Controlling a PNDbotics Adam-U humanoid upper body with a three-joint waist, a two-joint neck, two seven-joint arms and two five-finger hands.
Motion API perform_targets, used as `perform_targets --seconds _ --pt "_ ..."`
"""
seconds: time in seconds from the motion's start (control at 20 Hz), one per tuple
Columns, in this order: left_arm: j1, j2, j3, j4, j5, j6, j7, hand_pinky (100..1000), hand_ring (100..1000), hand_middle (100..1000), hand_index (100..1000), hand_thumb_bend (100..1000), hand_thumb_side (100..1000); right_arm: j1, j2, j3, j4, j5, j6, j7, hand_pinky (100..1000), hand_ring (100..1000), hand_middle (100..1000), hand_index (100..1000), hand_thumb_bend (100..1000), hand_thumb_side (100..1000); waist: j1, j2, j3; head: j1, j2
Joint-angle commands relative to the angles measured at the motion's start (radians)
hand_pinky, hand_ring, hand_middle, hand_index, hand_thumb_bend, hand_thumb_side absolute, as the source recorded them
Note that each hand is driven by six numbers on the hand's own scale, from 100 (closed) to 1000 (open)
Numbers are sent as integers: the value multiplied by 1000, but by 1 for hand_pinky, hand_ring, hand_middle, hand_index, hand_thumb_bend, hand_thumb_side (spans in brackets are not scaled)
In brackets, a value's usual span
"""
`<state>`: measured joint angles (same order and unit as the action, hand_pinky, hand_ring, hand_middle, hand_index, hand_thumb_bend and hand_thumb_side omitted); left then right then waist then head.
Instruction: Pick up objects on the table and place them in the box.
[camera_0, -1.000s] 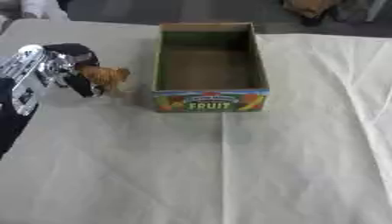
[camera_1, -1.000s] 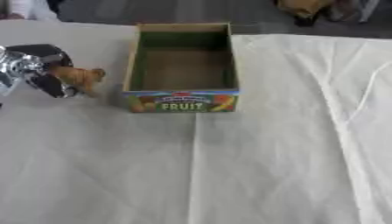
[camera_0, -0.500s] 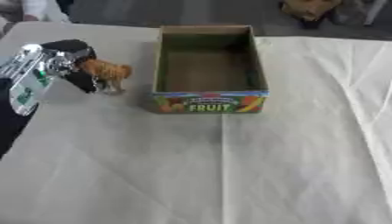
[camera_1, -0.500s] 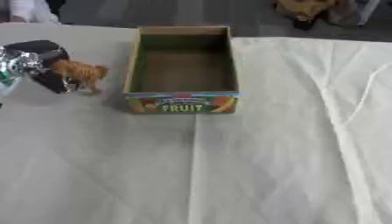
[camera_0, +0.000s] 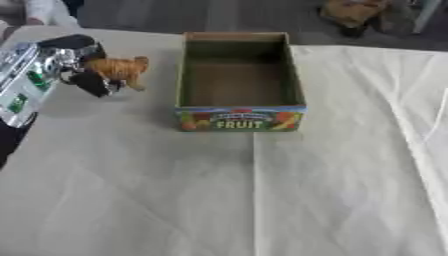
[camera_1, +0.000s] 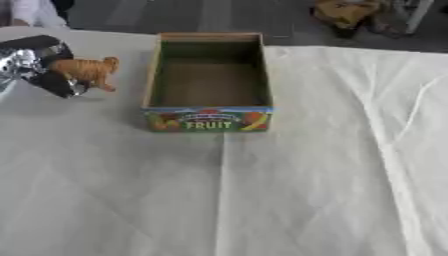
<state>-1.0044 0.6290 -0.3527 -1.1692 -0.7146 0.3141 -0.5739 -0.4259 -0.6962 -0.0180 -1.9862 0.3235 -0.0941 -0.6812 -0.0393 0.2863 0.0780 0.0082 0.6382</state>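
A small orange toy animal (camera_0: 120, 70) hangs above the table at the far left, pinched between the dark fingers of my left hand (camera_0: 77, 65). It is just left of the open cardboard box (camera_0: 239, 119), whose front reads FRUIT and whose brown floor is bare. The toy is lifted clear of the cloth and stands level with the box's left wall. My right hand shows in no view.
A cream cloth with fold creases covers the table (camera_0: 262, 200). Beyond the far edge lie a dark floor and a brownish object (camera_0: 350, 12). A person's white sleeve (camera_0: 44, 11) shows at the top left corner.
My left hand has raised the orange toy off the cloth and carried it slightly up. The box has stayed put.
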Motion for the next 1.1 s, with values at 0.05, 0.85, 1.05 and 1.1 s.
perform_targets --seconds 0.05,0.85,1.05,1.1 --pt "-32 46 35 -66 39 18 0 597 552 433 323 138 228 -10 -20 -15 -14 -5 -1 -5 799 744 732 793 444 751 2 -26 0 -13 -12" --pt "-140 32 59 -104 29 25 -40 604 554 429 313 116 227 -22 -28 -14 -14 -11 -10 1 798 745 733 792 443 753 7 -32 -13 -46 -33" --pt "-191 -18 52 -105 12 20 -36 606 554 429 315 103 227 -40 -24 -4 -14 -16 -14 9 798 744 732 791 443 752 17 -22 -43 -26 -42" --pt "-208 -40 50 -90 0 21 -36 606 553 429 314 102 227 -42 -23 -4 -14 -16 -14 11 798 744 732 791 444 752 19 -19 -46 -24 -44"
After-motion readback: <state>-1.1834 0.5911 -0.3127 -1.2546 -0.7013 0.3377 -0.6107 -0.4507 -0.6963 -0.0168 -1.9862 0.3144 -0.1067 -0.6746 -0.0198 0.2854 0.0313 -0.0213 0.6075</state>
